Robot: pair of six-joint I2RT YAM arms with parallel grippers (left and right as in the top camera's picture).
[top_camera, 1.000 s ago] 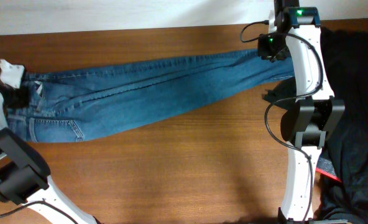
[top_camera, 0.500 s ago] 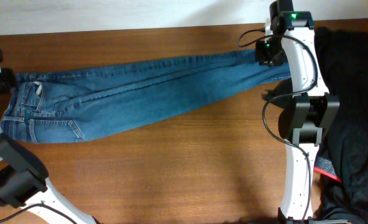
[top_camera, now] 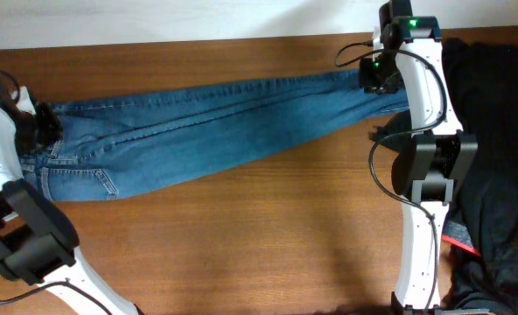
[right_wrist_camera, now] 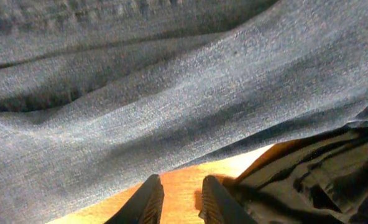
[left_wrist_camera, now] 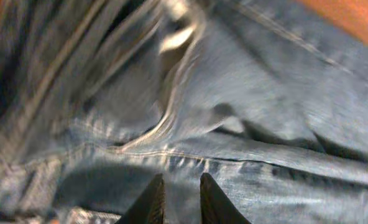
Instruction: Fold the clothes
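The clothes are blue denim jeans, laid flat across the table with the waist and back pocket at the left and the leg ends at the far right. My left gripper hovers over the waistband. In the blurred left wrist view its tips stand a narrow gap apart above the denim, with no fold between them. My right gripper is at the leg ends. Its tips are slightly apart over bare wood, just below the denim edge, and hold nothing.
A pile of dark clothing covers the right side of the wooden table; its edge lies right beside my right fingers. A red item pokes out beneath the pile.
My left gripper swung out to the table's far left corner, then came back to the right, above the waistband. The waist end stayed in place. The right arm barely moved.
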